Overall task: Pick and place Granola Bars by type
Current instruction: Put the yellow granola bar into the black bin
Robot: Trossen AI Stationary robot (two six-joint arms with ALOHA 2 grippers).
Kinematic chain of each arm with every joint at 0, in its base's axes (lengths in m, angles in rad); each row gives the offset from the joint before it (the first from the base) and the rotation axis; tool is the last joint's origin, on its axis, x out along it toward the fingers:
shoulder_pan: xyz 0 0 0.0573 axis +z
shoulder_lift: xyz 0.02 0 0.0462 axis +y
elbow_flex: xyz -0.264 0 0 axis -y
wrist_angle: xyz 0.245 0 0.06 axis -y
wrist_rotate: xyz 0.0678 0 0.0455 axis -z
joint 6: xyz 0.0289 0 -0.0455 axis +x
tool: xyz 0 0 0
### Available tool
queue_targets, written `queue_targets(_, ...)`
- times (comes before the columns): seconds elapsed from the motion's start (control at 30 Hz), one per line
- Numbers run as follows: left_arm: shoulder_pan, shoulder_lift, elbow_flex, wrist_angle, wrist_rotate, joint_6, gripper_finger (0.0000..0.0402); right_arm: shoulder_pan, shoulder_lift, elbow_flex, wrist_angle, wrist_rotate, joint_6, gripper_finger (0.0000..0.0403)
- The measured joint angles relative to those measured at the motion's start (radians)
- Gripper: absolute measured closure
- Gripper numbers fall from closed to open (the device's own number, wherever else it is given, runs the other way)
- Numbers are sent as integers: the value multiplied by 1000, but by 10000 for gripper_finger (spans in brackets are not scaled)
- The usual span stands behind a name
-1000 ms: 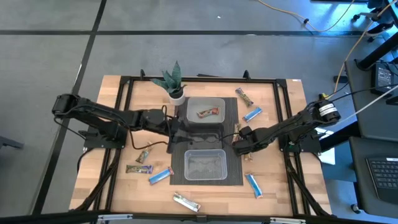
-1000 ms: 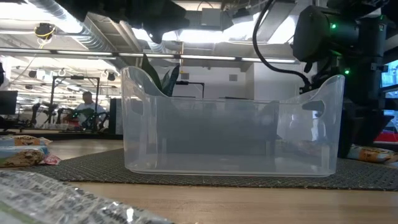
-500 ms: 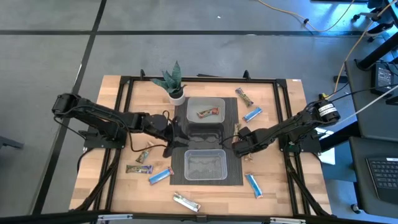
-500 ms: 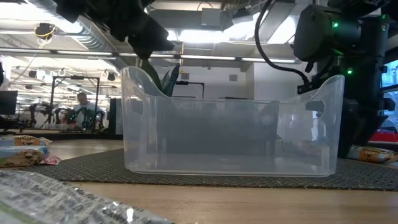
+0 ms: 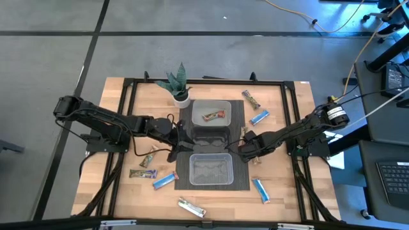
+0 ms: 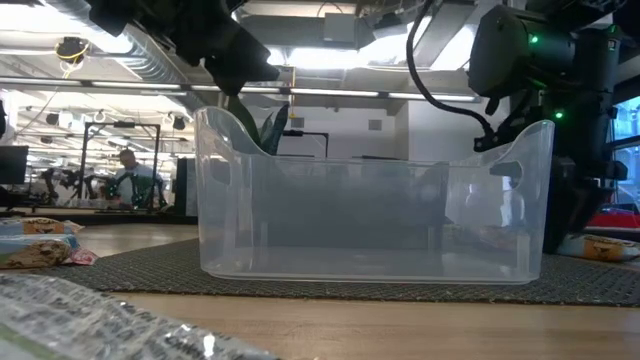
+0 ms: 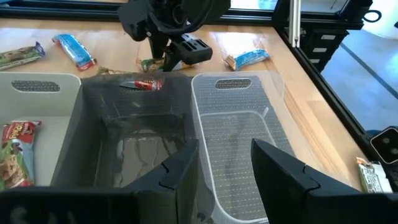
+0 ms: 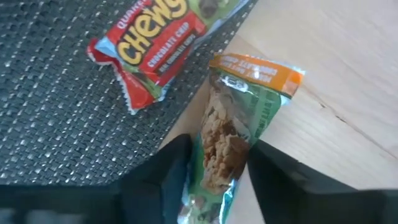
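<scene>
My right gripper point(image 5: 245, 145) is low at the mat's right edge, open. In its wrist view the fingers point(image 8: 168, 177) stand on either side of a green-and-orange wrapped bar point(image 8: 233, 137); whether they touch it I cannot tell. A red wrapped bar point(image 8: 155, 40) lies flat on the mat just beside it. My left gripper point(image 5: 174, 142) hangs open and empty over the left end of the middle bin point(image 7: 134, 130). The far bin point(image 5: 211, 114) holds one red bar point(image 5: 214, 115). Other bars lie flat on the wood: blue point(image 5: 259, 117), brown point(image 5: 250, 99), blue point(image 5: 165, 180), silver point(image 5: 190, 207).
Three bins sit in a row on a dark mat point(image 5: 238, 128); the near bin point(image 6: 375, 200) holds nothing. A potted plant point(image 5: 179, 86) stands behind the far bin. More bars lie near the left edge point(image 5: 142, 173) and at the near right point(image 5: 260, 190). A black frame rims the table.
My left gripper has come down a little, staying open.
</scene>
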Motion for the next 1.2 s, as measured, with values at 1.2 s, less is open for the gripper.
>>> queue_targets(1.2, -2, 1, 0, -408, 143, -400, 263, 112, -89, 310, 488, 142, -922, 326)
